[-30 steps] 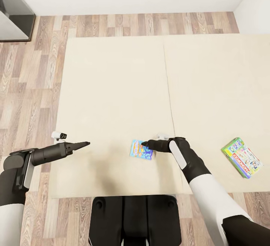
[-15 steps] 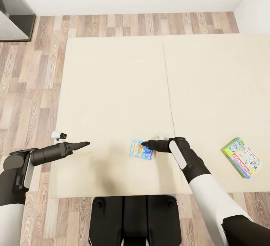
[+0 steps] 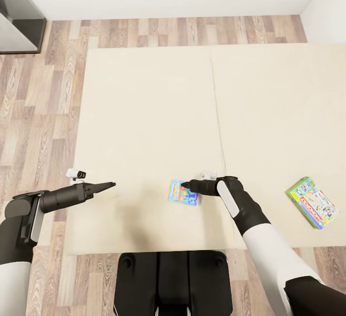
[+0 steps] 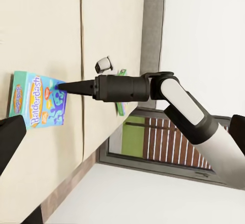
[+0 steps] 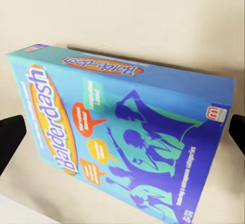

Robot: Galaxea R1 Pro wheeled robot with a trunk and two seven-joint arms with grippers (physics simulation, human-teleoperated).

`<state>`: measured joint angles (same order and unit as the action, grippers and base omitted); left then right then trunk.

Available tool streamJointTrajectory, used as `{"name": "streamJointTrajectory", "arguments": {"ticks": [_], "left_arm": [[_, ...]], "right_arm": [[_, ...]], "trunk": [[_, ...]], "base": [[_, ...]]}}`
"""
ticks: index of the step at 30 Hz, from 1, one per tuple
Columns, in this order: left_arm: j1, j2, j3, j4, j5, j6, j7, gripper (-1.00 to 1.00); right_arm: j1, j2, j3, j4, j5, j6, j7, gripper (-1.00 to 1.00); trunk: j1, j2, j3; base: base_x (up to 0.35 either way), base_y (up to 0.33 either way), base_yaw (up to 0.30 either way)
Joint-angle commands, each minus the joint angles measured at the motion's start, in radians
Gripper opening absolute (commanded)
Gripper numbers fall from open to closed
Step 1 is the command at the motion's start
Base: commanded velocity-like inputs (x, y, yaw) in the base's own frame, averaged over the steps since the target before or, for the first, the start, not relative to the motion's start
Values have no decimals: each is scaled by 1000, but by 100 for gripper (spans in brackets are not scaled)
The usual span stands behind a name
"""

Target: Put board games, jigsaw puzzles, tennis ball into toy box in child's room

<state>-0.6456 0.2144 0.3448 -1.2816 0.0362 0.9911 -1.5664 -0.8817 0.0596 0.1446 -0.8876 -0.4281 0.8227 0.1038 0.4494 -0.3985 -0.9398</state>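
Step in hand: pickup of the blue board game [image 3: 183, 192], which lies flat on the bed [image 3: 144, 114] near its front edge. The right gripper [image 3: 185, 185] sits at the box's far edge, fingers spread either side per the right wrist view, nothing clamped. The left gripper [image 3: 109, 184] hovers spread open, empty. The green-edged board game [image 3: 311, 202] lies well apart. Next move calls for closing squarely on the box.

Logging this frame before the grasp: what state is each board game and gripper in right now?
Blue board game: flat on the bed, ungrasped.
Green-edged board game: flat on the bed, untouched.
Right gripper: jaws open, straddling the blue game.
Left gripper: over the bed, empty.
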Motion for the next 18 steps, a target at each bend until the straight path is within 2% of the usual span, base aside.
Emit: {"name": "streamJointTrajectory", "arguments": {"ticks": [1,18], "left_arm": [[0,0,0,0,-1,11,-4,100],[0,0,4,0,-1,11,-4,100]], "right_arm": [[0,0,-1,-1,8,4,7,100],[0,0,0,-1,8,4,7,100]], "trunk": [[1,-2,-1],[1,-2,-1]], "base": [[0,104,0],[0,6,0]]}}
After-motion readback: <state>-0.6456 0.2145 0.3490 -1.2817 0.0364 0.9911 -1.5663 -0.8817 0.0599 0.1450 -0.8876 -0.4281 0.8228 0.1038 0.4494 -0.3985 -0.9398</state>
